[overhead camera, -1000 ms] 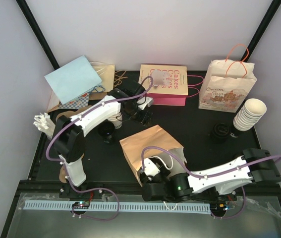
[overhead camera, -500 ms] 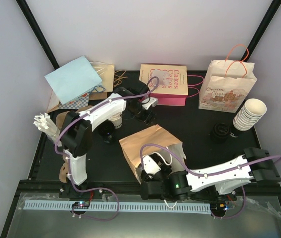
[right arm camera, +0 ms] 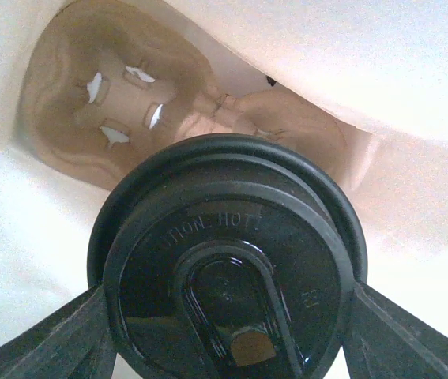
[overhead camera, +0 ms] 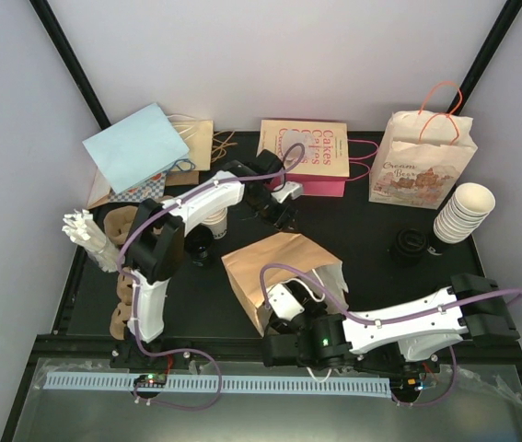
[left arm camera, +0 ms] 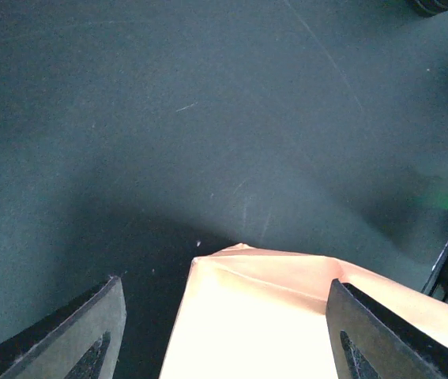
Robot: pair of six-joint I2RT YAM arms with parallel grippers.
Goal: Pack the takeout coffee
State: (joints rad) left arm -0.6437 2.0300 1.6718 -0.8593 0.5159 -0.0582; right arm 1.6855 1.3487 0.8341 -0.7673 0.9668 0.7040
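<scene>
The right arm point(overhead camera: 408, 322) stretches low along the worktop's point(overhead camera: 371, 230) near edge, right claw point(right arm camera: 235, 332) clamped on the takeout coffee point(right arm camera: 227, 237) inside the brown bag's point(overhead camera: 270, 267) mouth. The left arm point(overhead camera: 196, 198) reaches forward, left claw point(left arm camera: 231, 332) apart, empty.

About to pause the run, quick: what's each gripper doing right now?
Left gripper: open, holding nothing, above the edge of the brown paper bag.
Right gripper: closed on the takeout coffee, inside the bag.

A robotics test cell dressed as a café counter: two robot arms point(overhead camera: 399, 327) are bolted to a black table point(overhead camera: 371, 276) inside bare pale walls point(overhead camera: 270, 55) and black frame posts point(overhead camera: 67, 60). Printed bakery bags point(overhead camera: 420, 170) and stacked paper cups point(overhead camera: 463, 214) line its far edge.
</scene>
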